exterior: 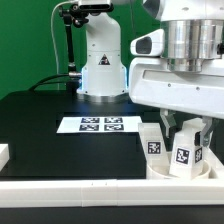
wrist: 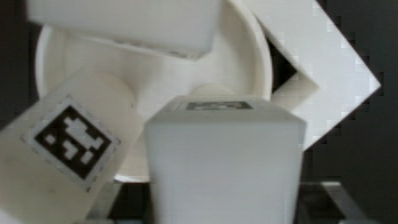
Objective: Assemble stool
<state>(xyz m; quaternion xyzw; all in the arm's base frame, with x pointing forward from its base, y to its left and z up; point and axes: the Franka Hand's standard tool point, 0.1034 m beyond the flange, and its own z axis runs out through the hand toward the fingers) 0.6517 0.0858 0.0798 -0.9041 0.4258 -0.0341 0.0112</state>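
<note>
Now upright leg [exterior: 184, 155] on seat [exterior: 160, 166]

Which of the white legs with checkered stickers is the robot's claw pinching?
The leg nearer the exterior view's right, standing in the round seat. The gripper is shut on its top. The other leg, toward the exterior view's left, stands in the seat.

Even, bright overhead light fills the exterior view; the white arm housing [exterior: 185, 60] at 2 o'clock glares nearly featureless, and the black table [exterior: 50, 115] shows soft sheen. The wrist view is soft and blurred close up, with grey shading toward 6 o'clock
</note>
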